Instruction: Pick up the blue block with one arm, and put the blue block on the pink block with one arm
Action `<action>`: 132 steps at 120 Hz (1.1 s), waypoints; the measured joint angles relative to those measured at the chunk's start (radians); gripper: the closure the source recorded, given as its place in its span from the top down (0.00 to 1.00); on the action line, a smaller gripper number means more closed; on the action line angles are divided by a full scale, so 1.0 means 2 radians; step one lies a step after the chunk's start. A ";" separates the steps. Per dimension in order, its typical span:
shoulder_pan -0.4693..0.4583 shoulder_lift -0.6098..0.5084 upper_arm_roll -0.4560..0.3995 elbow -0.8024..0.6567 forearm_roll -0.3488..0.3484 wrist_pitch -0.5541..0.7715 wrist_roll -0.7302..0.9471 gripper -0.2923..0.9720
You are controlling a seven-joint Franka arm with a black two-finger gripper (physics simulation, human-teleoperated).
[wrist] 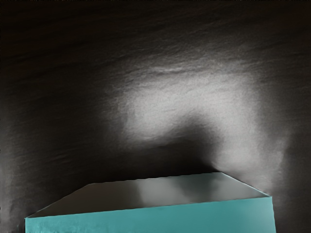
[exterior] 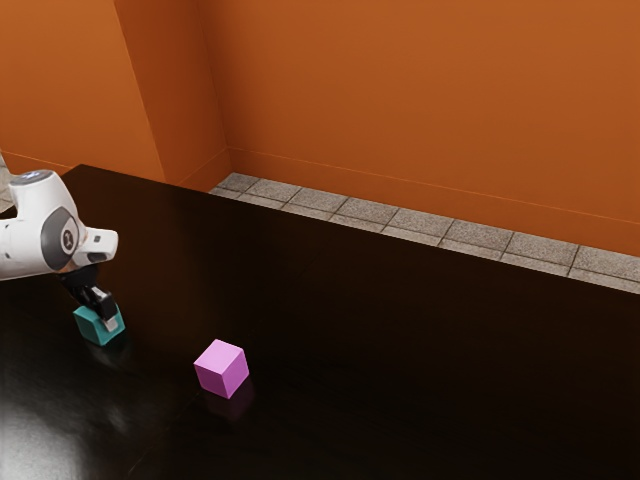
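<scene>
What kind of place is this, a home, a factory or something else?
Probably a bare simulated test room, not a real home: a glossy black table, plain orange walls and a strip of grey tiled floor behind it.

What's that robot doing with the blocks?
The robot's claw is down at the blue block, which sits on the black table. The wrist view shows that block right under the hand. The pink block stands apart, toward the exterior view's right, with nothing on it yet.
</scene>
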 joint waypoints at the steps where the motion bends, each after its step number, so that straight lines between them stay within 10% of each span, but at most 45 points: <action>1: 0.000 0.000 0.000 0.000 0.000 0.000 0.000 0.53; 53: -0.006 -0.081 -0.011 -0.021 0.011 0.002 -0.021 0.49; 82: -0.012 -0.104 -0.100 -0.023 0.083 -0.024 -0.084 0.48; 132: -0.054 -0.098 -0.173 0.010 0.097 -0.073 -0.245 0.48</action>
